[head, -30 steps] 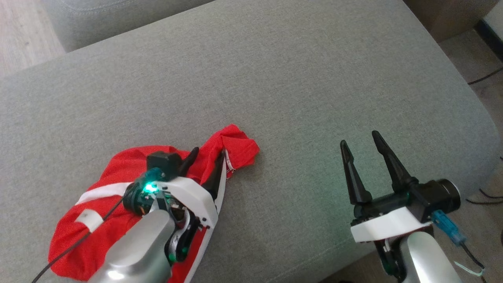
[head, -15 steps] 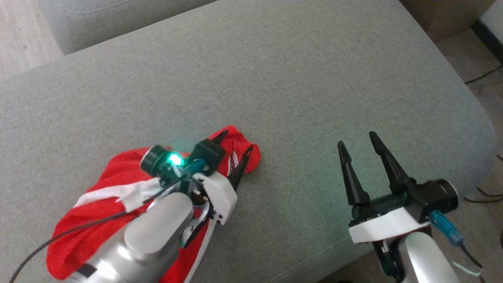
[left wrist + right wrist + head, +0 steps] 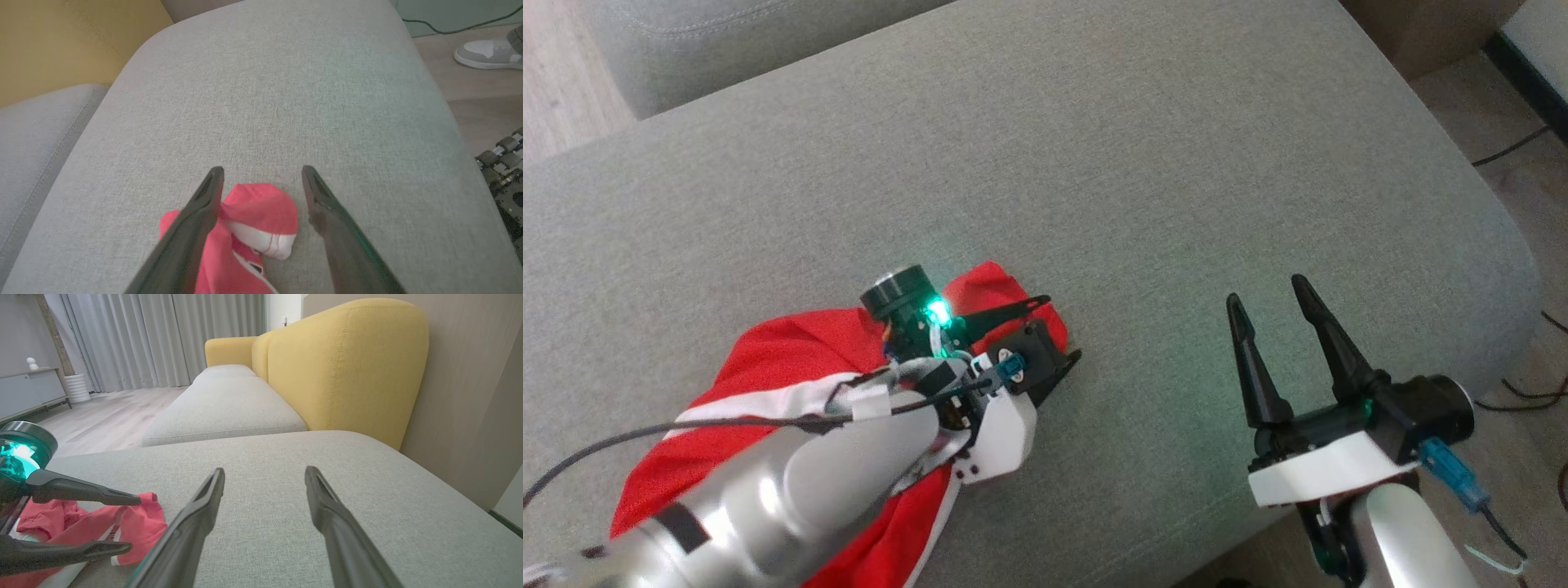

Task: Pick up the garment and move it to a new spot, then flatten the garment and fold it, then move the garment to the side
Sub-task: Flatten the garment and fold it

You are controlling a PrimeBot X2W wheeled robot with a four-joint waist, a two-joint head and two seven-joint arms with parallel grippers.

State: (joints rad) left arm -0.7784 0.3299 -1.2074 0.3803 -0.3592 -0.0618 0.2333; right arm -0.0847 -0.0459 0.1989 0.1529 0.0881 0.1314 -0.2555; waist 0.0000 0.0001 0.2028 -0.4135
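Head view: left end effector [image 3: 1062, 327] turns onto the garment's [image 3: 792, 359] far corner

A grey sofa cushion [image 3: 1094, 163] carries everything. The red garment with white stripes lies crumpled at its near left, not yet lifted, so the task is at its first step.

Over the past second the left arm has pushed forward across the heap and rolled its wrist. Its fingers, which a second ago lay over the middle of the cloth, now reach the bunched corner at the heap's far right end. They stand wide apart and hold nothing. In the left wrist view that red corner with its white trim [image 3: 261, 241] sits between the two fingers. From the right wrist view one finger passes above the fold and one below, at cushion level.

The right end effector [image 3: 1265, 288] has kept its place over bare cushion, well apart from the cloth, also spread wide and empty.

Judged from this, the left side is lined up to pinch the corner; closing there should give a hold for the lift.
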